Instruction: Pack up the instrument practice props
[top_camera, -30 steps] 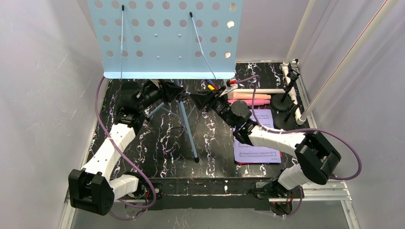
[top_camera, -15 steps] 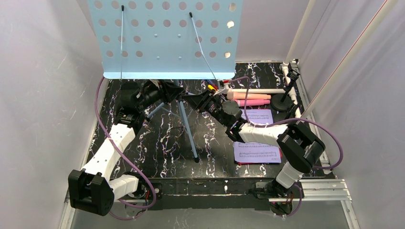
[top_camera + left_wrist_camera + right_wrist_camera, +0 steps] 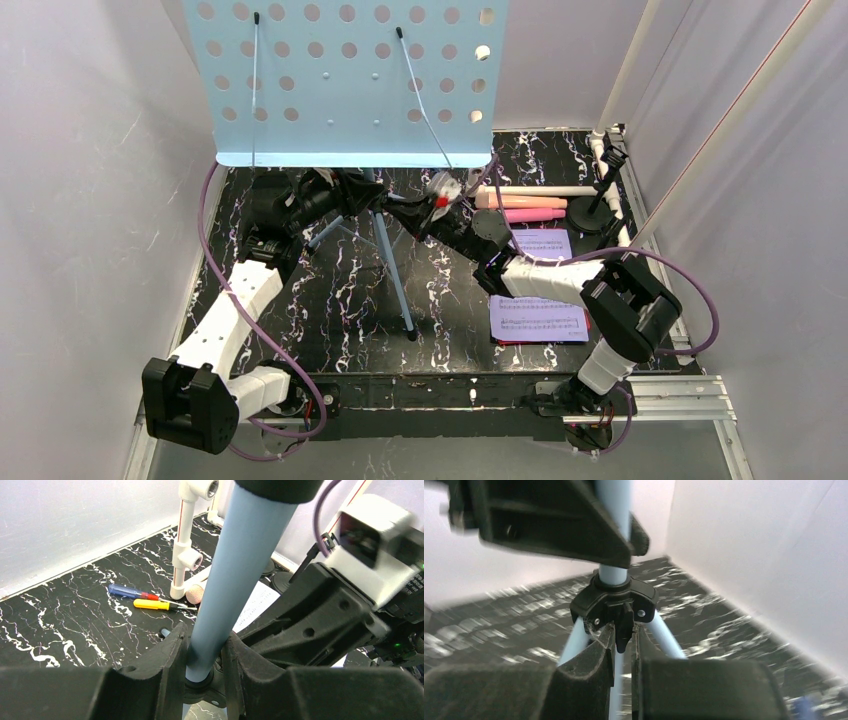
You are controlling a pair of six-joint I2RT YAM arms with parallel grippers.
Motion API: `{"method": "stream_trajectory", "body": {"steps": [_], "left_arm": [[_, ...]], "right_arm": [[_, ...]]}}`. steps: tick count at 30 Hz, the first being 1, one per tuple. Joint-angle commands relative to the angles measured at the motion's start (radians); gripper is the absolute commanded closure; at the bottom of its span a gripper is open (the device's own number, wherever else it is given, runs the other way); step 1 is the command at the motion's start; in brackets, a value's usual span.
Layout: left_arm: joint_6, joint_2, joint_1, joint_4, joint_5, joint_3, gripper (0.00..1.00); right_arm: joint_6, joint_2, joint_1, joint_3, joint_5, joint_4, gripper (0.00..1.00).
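The pale-blue perforated music rack [image 3: 350, 80] stands at the back on its tripod legs [image 3: 395, 270]. My left gripper [image 3: 362, 192] is shut on its blue pole [image 3: 235, 575], just above the black leg collar; its fingers [image 3: 167, 655] press both sides. My right gripper [image 3: 397, 210] reaches in from the right. In the right wrist view this gripper [image 3: 623, 630] is closed on the black tab under the collar [image 3: 614, 597]. Lavender pages [image 3: 538, 318] lie on a red sheet [image 3: 530, 342]. Pink [image 3: 533, 214] and beige [image 3: 520, 200] microphones lie by the black holders [image 3: 590, 213].
A white PVC pipe frame [image 3: 615, 215] runs along the right edge and shows in the left wrist view [image 3: 182, 555]. A blue screwdriver [image 3: 132, 591] and a yellow one [image 3: 155, 604] lie behind the stand. White cloth walls close in on three sides.
My right arm has moved a little left, bringing its gripper the last short way to the stand's collar. My left arm has kept its hold on the pole.
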Motion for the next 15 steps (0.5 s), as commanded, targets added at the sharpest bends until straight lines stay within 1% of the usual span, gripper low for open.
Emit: {"method": "stream_trajectory", "body": {"steps": [1,4,5,7,9,10,11,13,15], "left_arm": [[-0.075,-0.033,-0.019,-0.052,0.083,0.009,1.00],[-0.074,-0.034,-0.019,-0.057,0.083,0.012,1.00],[-0.073,-0.034,-0.019,-0.058,0.081,0.013,1.00],[-0.072,-0.036,-0.019,-0.061,0.080,0.013,1.00],[-0.070,-0.037,-0.019,-0.063,0.079,0.014,1.00],[-0.069,-0.036,-0.020,-0.063,0.078,0.014,1.00],[-0.069,-0.036,-0.019,-0.064,0.078,0.014,1.00],[-0.068,-0.037,-0.019,-0.065,0.077,0.014,1.00],[-0.066,-0.040,-0.020,-0.068,0.076,0.014,1.00]], "right_arm": [[-0.895,-0.015,-0.004,0.002,-0.151,-0.053,0.99],[-1.362,0.013,-0.003,-0.006,-0.111,-0.088,0.99],[-1.483,0.026,-0.002,-0.011,-0.085,-0.074,0.99],[-1.640,0.053,-0.002,-0.025,-0.029,0.009,0.97],[-1.748,0.075,-0.003,-0.033,-0.006,0.080,0.96],[-1.765,0.082,-0.003,-0.040,0.000,0.116,0.92],[-1.740,0.084,-0.001,-0.047,0.001,0.149,0.87],[-1.594,0.065,0.001,-0.067,-0.001,0.187,0.71],[-1.446,0.025,0.004,-0.086,-0.006,0.163,0.59]]}}
